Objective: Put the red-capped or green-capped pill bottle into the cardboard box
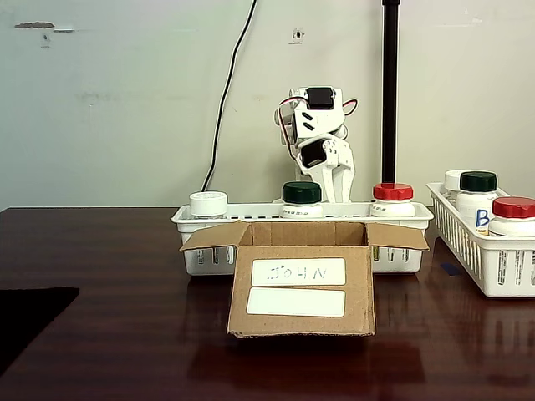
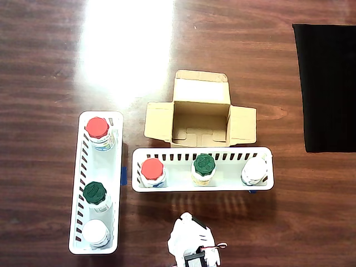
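Lab or test-bench setup, dark wood-grain table (image 2: 50, 67) against a bare pale wall (image 1: 125, 100), black cable (image 1: 226, 109) hanging down it, black pole (image 1: 389, 92), 2 white slotted baskets (image 2: 133, 181) of staged pill bottles (image 2: 203, 166), black mat (image 2: 328, 83)

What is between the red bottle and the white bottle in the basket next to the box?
The green-capped bottle stands between the red-capped bottle and the white-capped bottle in the overhead view.
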Tool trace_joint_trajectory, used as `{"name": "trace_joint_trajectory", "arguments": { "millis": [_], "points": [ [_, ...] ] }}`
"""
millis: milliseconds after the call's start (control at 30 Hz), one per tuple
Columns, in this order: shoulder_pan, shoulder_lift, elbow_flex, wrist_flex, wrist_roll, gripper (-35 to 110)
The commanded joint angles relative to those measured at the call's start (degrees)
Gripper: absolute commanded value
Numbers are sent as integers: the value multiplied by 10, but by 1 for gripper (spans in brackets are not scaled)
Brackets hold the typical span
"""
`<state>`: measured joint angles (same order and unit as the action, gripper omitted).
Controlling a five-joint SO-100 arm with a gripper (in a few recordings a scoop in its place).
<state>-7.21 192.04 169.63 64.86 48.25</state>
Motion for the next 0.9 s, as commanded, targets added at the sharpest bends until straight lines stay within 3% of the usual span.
{"name": "trace_joint_trajectory", "arguments": {
  "millis": [0,467,633,867],
  "points": [
    [32,48,0,-294,476,0],
    [38,48,-18,-287,490,2],
    [21,20,-96,-214,474,26],
    [-51,-236,-318,-179,431,58]
  ]
}}
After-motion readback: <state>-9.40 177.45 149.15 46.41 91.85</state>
